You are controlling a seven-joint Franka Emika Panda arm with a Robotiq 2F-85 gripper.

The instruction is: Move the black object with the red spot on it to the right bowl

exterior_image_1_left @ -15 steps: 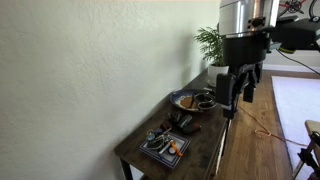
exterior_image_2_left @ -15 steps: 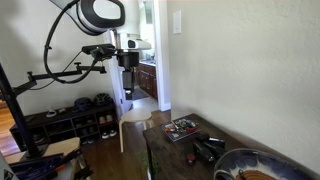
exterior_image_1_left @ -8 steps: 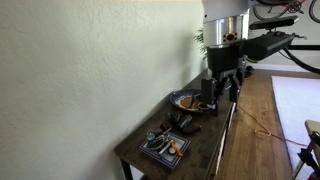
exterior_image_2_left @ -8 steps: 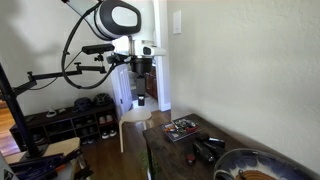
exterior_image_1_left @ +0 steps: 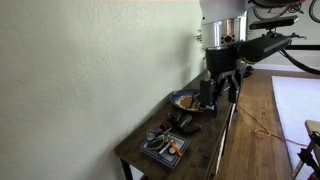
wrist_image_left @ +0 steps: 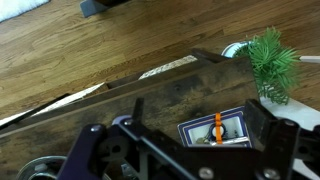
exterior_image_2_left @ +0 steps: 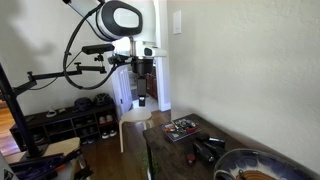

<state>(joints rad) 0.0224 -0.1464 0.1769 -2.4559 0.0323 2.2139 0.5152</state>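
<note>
Square tray [exterior_image_1_left: 163, 148] leftmost on tabletop [exterior_image_1_left: 203, 133]. Black object with red spot [exterior_image_1_left: 183, 122] between tray and right bowl [exterior_image_1_left: 191, 100]; long axis indiscernible. Fingers [exterior_image_1_left: 212, 93] spread, raised; object at their 7 o'clock.

a pale, textured wall [exterior_image_1_left: 90, 70] is filling the left and centre of an exterior view, with soft daylight spreading across it. a dark wooden bench [exterior_image_1_left: 203, 125] is running along its foot, from the lower centre toward the right. a wood-plank floor [exterior_image_1_left: 256, 108] is showing at the right, beside a pale rug [exterior_image_1_left: 295, 100]. in an exterior view, an open doorway [exterior_image_2_left: 150, 75] is standing at centre and a low shoe rack [exterior_image_2_left: 72, 120] is sitting at lower left.
</note>
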